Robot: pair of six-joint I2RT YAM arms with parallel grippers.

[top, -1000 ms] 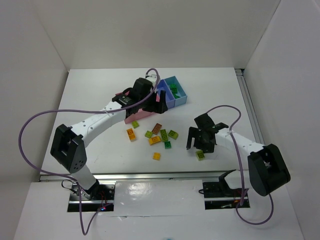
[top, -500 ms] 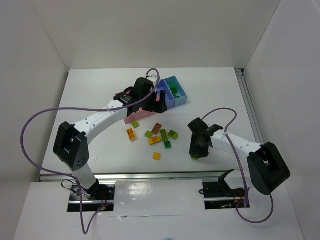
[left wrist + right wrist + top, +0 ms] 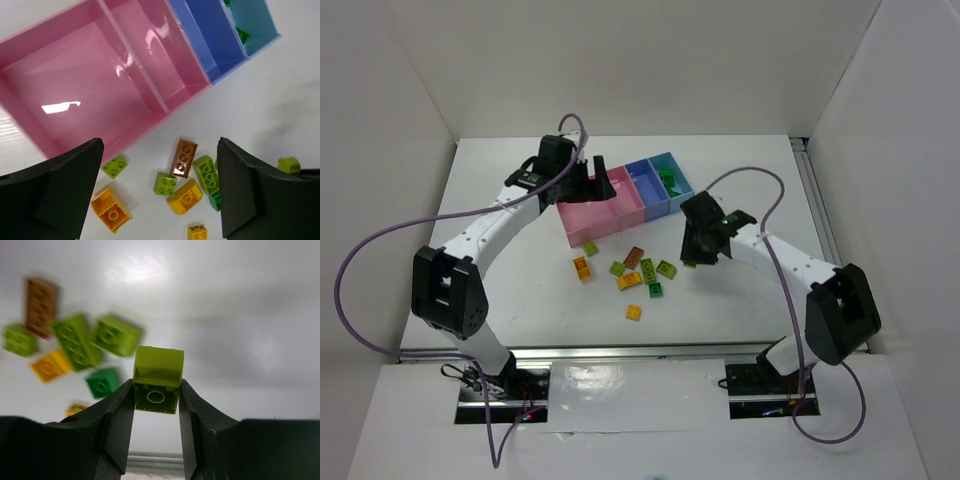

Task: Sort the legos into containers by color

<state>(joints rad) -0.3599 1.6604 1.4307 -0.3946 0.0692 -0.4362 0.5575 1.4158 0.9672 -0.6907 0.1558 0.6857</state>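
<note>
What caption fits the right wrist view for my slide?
Right gripper clamps a lime green brick, loose bricks blurred on the table behind.

A white surface is sitting boxed in by plain white panels: a back wall, a left wall and a right wall are rising around it. A metal rail is running along its right edge. At the near side a glossy white ledge is catching soft glare from overhead light.
</note>
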